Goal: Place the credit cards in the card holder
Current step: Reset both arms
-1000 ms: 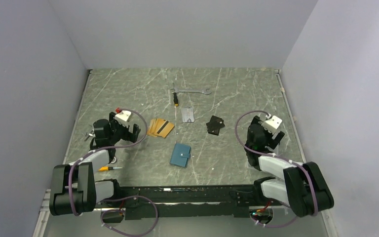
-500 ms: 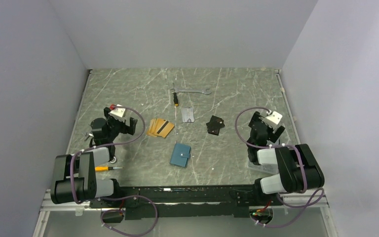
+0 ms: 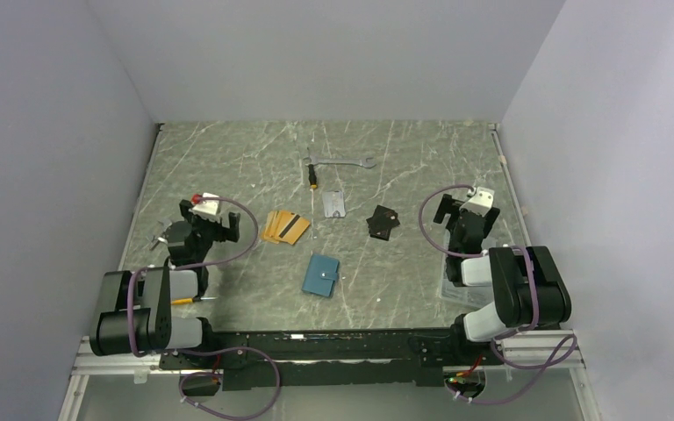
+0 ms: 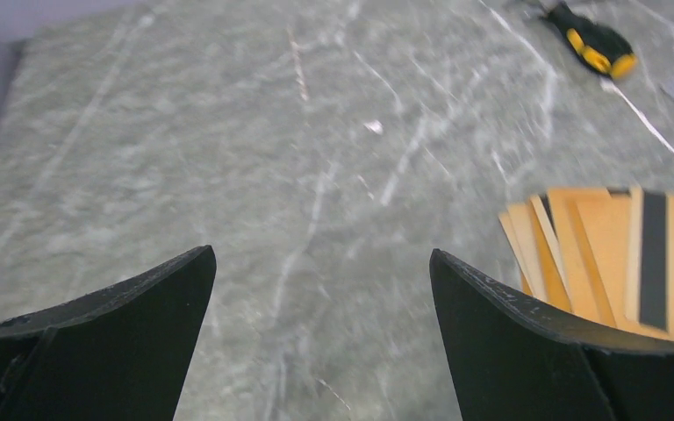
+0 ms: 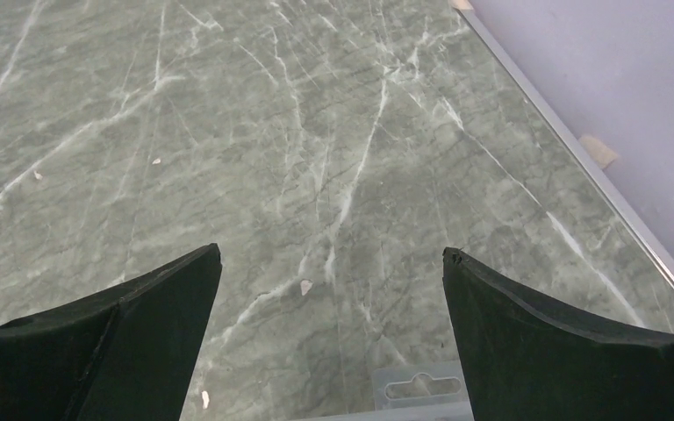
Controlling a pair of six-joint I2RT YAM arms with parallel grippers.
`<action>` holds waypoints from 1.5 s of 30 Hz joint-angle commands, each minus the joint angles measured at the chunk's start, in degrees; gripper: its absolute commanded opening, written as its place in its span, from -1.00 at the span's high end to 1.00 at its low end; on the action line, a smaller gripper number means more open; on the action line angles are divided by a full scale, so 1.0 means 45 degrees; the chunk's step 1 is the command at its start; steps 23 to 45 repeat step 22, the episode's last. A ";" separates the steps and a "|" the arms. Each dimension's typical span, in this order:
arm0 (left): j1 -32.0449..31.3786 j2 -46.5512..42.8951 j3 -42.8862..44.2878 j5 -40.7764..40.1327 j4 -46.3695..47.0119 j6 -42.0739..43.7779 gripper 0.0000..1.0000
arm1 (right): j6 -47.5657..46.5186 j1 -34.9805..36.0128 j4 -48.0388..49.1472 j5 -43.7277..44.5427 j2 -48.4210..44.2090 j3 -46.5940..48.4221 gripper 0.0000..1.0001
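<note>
Several orange-gold credit cards point(image 3: 284, 227), one showing a black stripe, lie fanned out left of centre; they also show at the right edge of the left wrist view point(image 4: 614, 263). Dark cards point(image 3: 383, 222) lie right of centre. The teal card holder point(image 3: 321, 275) lies closed nearer the front, between the arms. My left gripper point(image 3: 225, 228) is open and empty, just left of the orange cards point(image 4: 319, 253). My right gripper point(image 3: 467, 221) is open and empty over bare table, right of the dark cards point(image 5: 331, 250).
A wrench point(image 3: 340, 161), a black-and-yellow screwdriver point(image 3: 314, 180) and a clear packet point(image 3: 334, 203) lie at the back. An orange-handled tool point(image 3: 189, 299) lies by the left arm. A clear hang-tab packet point(image 5: 419, 390) lies under the right gripper. The table's metal edge point(image 5: 579, 167) and wall are close on the right.
Both arms have stayed reached out over the table. The left gripper has shifted a little left and the right gripper a little farther back. Both stay open and empty.
</note>
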 commanded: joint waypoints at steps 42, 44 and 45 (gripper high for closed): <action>0.0008 -0.0041 0.0733 -0.1261 0.0547 -0.0588 -0.99 | -0.0072 -0.0016 0.0837 -0.0430 -0.0056 0.0000 -0.99; 0.0008 -0.0041 0.0733 -0.1261 0.0547 -0.0588 -0.99 | -0.0072 -0.0016 0.0837 -0.0430 -0.0056 0.0000 -0.99; 0.0008 -0.0041 0.0733 -0.1261 0.0547 -0.0588 -0.99 | -0.0072 -0.0016 0.0837 -0.0430 -0.0056 0.0000 -0.99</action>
